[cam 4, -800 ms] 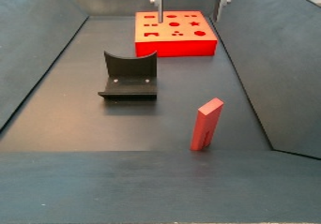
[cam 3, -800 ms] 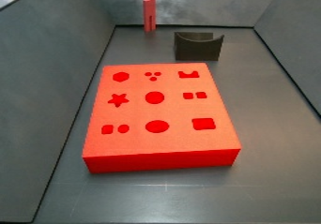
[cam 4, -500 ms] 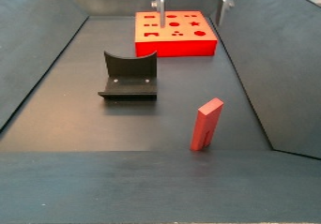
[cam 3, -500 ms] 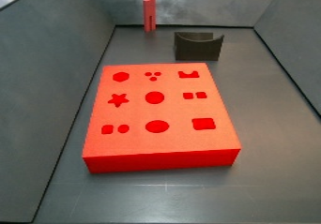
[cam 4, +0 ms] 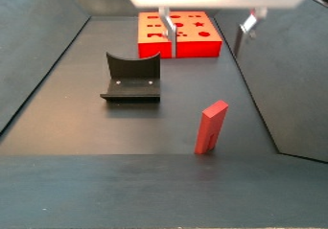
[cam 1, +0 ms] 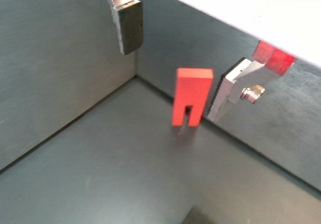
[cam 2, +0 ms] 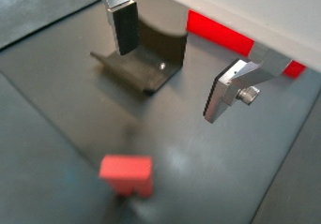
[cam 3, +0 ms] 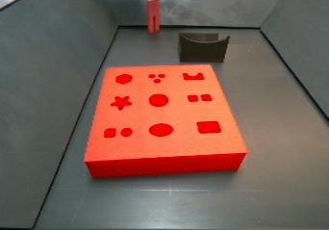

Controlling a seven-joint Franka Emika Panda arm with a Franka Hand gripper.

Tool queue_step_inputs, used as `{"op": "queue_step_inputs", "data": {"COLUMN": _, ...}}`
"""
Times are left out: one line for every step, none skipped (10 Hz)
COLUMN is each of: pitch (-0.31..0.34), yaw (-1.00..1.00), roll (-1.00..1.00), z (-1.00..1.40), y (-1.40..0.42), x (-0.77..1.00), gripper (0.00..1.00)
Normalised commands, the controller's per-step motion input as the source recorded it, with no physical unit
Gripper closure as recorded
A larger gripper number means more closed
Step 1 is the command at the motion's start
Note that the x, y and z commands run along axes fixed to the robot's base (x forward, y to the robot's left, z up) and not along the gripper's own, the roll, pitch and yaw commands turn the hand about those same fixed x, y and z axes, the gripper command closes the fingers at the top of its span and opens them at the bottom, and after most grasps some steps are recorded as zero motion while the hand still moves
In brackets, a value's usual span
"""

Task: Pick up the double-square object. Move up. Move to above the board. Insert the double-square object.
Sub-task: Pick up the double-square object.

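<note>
In a side view the small slim red upright peg, the double-square object point(cam 4: 212, 127), stands alone on the dark grey floor at lower right of the frame, tilted slightly, nothing touching it. Behind it, at middle left, sits the dark L-shaped fixture point(cam 4: 130, 77), and far back at upper centre lies the large thick red slab with shaped cutouts, the board point(cam 4: 179, 34).

The change is at the top of that frame: the gripper point(cam 4: 205, 24) and its pale body now fill the upper edge and cover part of the board, where half a second ago only two finger stubs showed. It has travelled toward the peg, so I judge the pick-up approach is under way, with no grasp yet.

In a wrist view the flat silver fingers point(cam 1: 127, 22) stand wide apart with the peg point(cam 1: 190, 97) on the floor below, between them and untouched.

The arm is cut off. In the other side picture only the gripper's two finger tips show at the top edge; the peg point(cam 3: 153, 13) is tiny at the far wall.
</note>
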Motion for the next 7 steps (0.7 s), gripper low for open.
{"op": "queue_step_inputs", "data": {"pitch": 0.031, "yaw": -0.35, "roll": 0.00, "z": -0.30, "y": 0.60, "x": -0.09, "gripper": 0.00}}
{"op": "queue_step_inputs", "data": {"pitch": 0.033, "yaw": -0.35, "roll": 0.00, "z": -0.30, "y": 0.59, "x": -0.08, "gripper": 0.00}}
{"op": "queue_step_inputs", "data": {"pitch": 0.034, "yaw": -0.36, "roll": 0.00, "z": -0.30, "y": 0.59, "x": -0.08, "gripper": 0.00}}
{"op": "queue_step_inputs", "data": {"pitch": 0.043, "yaw": -0.50, "roll": 0.00, "z": -0.27, "y": 0.45, "x": -0.10, "gripper": 0.00}}
{"op": "queue_step_inputs", "data": {"pitch": 0.046, "yaw": -0.62, "roll": 0.00, "z": -0.23, "y": 0.33, "x": -0.12, "gripper": 0.00}}
{"op": "queue_step_inputs", "data": {"pitch": 0.000, "yaw": -0.73, "roll": 0.00, "z": -0.20, "y": 0.20, "x": -0.05, "gripper": 0.00}}
{"op": "queue_step_inputs", "data": {"pitch": -0.189, "yaw": -0.85, "roll": 0.00, "z": -0.55, "y": 0.00, "x": 0.03, "gripper": 0.00}}
